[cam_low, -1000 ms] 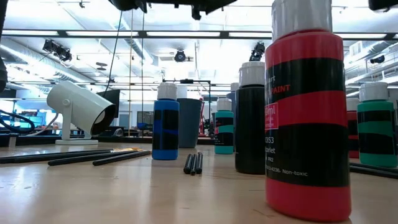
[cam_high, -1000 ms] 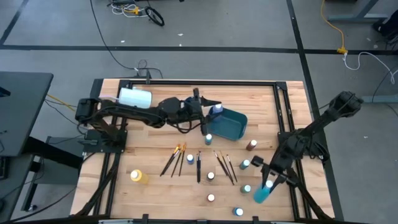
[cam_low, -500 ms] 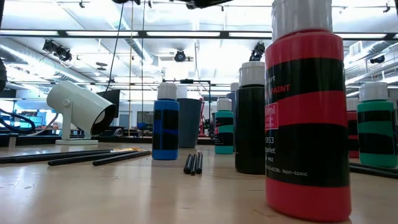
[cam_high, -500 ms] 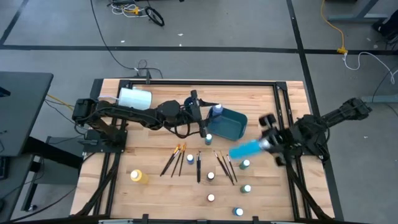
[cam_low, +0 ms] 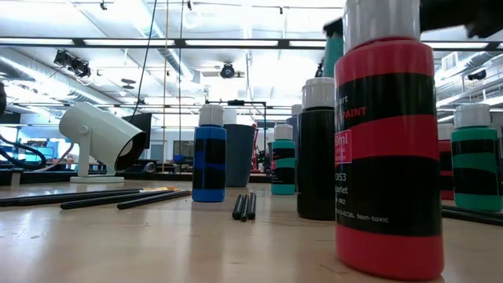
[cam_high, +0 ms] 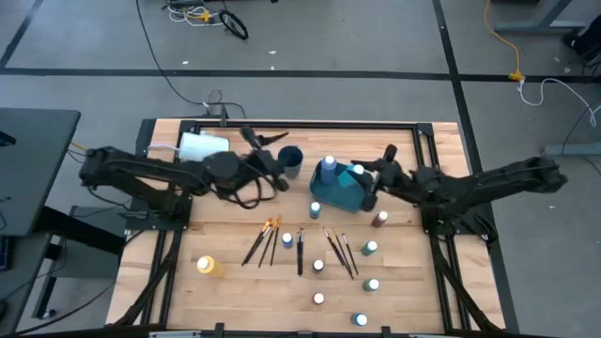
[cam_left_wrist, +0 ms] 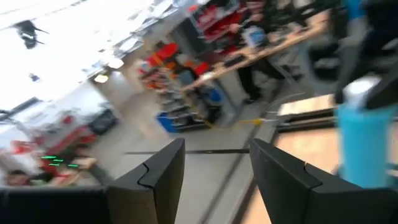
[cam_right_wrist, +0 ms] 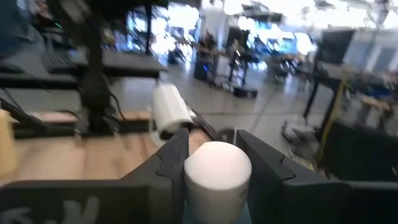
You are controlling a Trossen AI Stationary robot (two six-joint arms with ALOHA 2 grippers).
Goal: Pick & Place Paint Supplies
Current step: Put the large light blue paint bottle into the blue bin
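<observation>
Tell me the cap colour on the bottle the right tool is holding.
White cap on a teal bottle; the right wrist view shows it best.

Overhead view: even, diffuse illumination on the wooden counter [cam_high: 235,272] with only soft, faint shadows, and motion smear along both arms. Counter-level view: rows of bright ceiling lights [cam_low: 157,39] wash out the background, the nearest red paint bottle [cam_low: 387,141] looms large and slightly soft, and the blue bottle [cam_low: 209,157] farther back is crisper. Wrist views: both heavily motion-blurred, with blown-out highlights overhead and only the near dark fingers [cam_left_wrist: 155,180] and a white cap [cam_right_wrist: 217,168] reasonably defined.
</observation>
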